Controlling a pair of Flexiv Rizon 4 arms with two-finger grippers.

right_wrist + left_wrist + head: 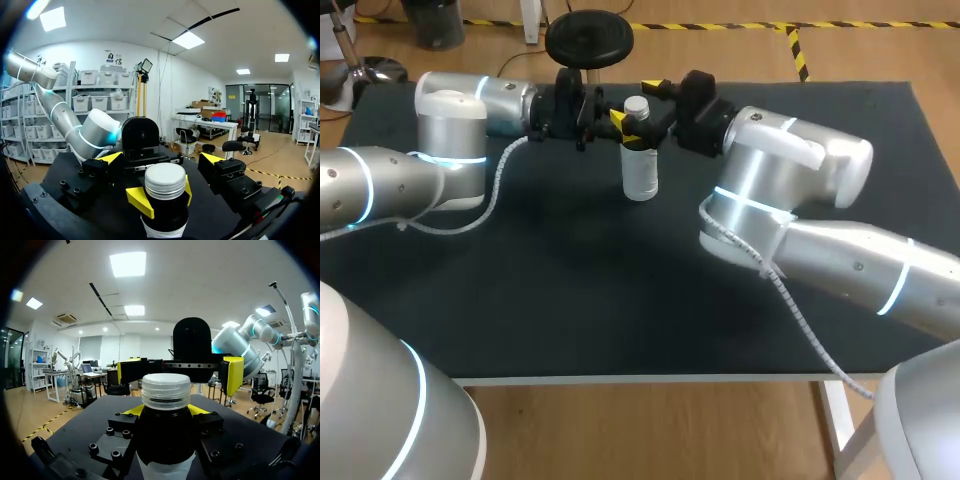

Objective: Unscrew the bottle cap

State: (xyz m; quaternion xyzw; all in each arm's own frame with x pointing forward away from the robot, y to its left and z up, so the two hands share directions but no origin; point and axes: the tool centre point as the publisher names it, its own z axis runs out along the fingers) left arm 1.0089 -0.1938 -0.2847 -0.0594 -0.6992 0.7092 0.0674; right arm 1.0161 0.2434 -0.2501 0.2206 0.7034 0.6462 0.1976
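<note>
Black worktop holds one upright bottle, white ribbed cap on, clamped by left gripper; right gripper spread wide.

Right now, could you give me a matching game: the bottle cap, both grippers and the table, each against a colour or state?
Things:
1 bottle cap
2 left gripper
3 right gripper
4 table

States:
A open wide
B dark surface under the bottle
C white, screwed on the bottle
D shut on the bottle just below the cap

Pairs: 1-C, 2-D, 3-A, 4-B
</note>
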